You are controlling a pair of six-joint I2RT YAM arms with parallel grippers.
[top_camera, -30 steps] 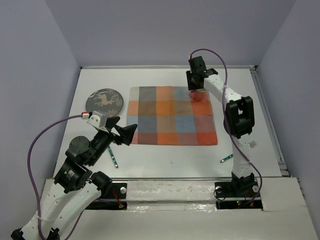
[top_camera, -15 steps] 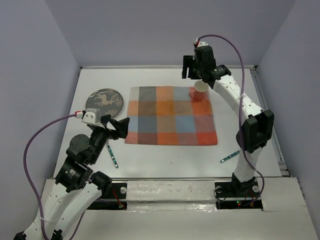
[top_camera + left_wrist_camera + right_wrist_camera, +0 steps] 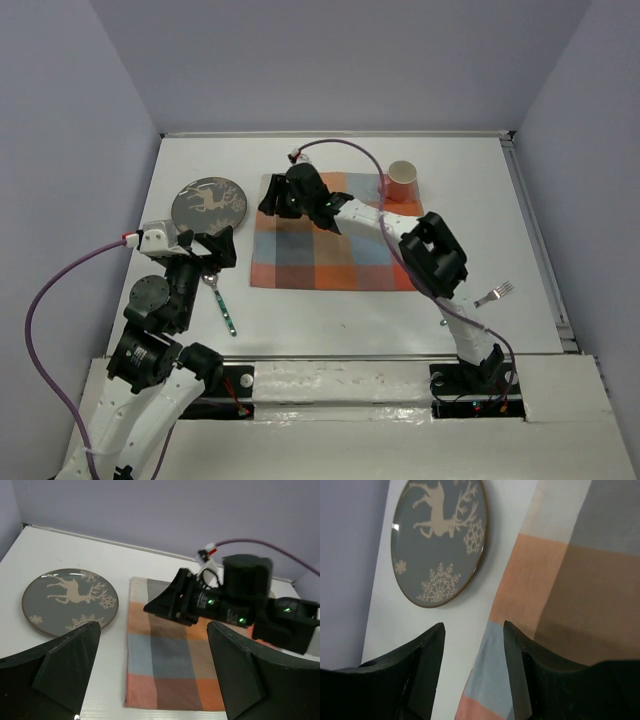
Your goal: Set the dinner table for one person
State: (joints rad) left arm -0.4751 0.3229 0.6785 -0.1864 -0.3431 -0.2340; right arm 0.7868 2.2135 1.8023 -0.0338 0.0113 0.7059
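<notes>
White tabletop [image 3: 330, 312]; right hand [image 3: 472, 630] splayed, empty

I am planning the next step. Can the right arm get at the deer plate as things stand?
Probably yes. The right tool is open and hangs over the checked cloth at its edge nearest the plate. Only bare table lies between them. The left tool is near, but off to the side.

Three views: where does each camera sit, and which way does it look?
Top external: above and behind, looking down on the table; both arms show.
Left wrist: facing away over the plate and cloth to the right gripper; own fingers frame it.
Right wrist: above the cloth's left edge, looking down; own fingers below.
Both share plate and cloth.
</notes>
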